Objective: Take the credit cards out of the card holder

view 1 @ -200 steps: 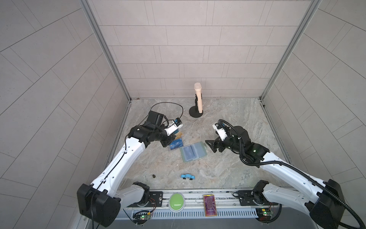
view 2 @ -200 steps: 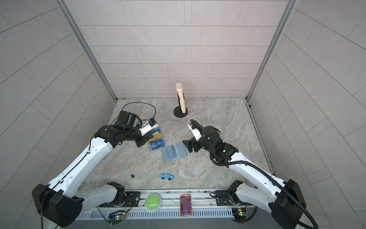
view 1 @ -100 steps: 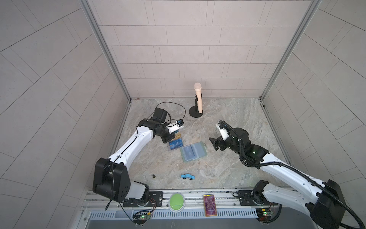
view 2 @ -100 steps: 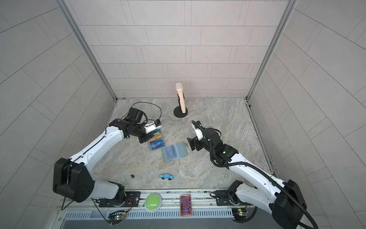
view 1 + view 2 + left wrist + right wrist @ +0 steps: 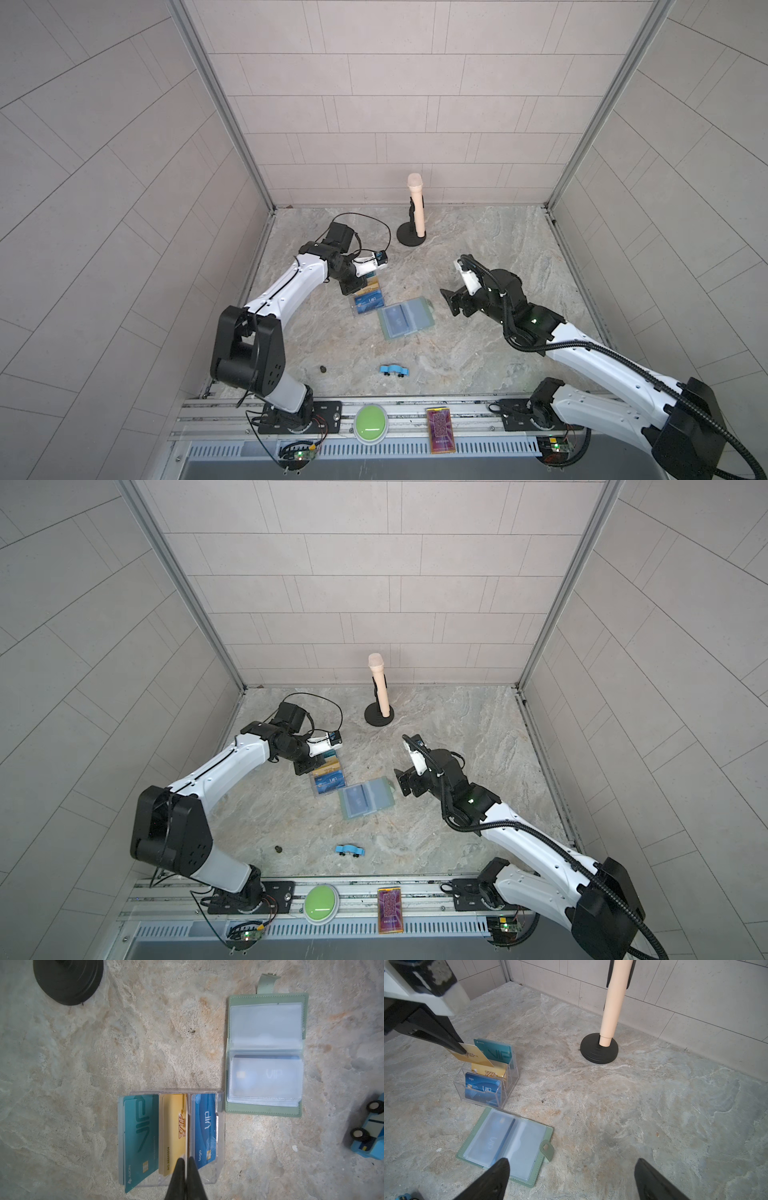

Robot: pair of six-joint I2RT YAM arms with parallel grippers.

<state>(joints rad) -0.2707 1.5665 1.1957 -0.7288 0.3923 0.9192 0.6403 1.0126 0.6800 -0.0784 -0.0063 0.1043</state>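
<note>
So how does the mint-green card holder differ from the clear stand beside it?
The card holder lies flat and open; the acrylic stand stands upright. The holder's cloudy sleeves show one blue VIP card; the stand's tiers show teal, gold and blue cards. The left gripper holds a tan card above the stand; the open right gripper hangs clear of the holder. Both rest on the table.

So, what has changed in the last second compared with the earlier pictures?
The left arm has swung its shoulder end up and forward; the left gripper, shut on a gold credit card, stays over the clear stand, hardly shifted. The right gripper, open, has drawn slightly away from the card holder. No grip visibly changed. Card holder, stand and toy car lie as before.
</note>
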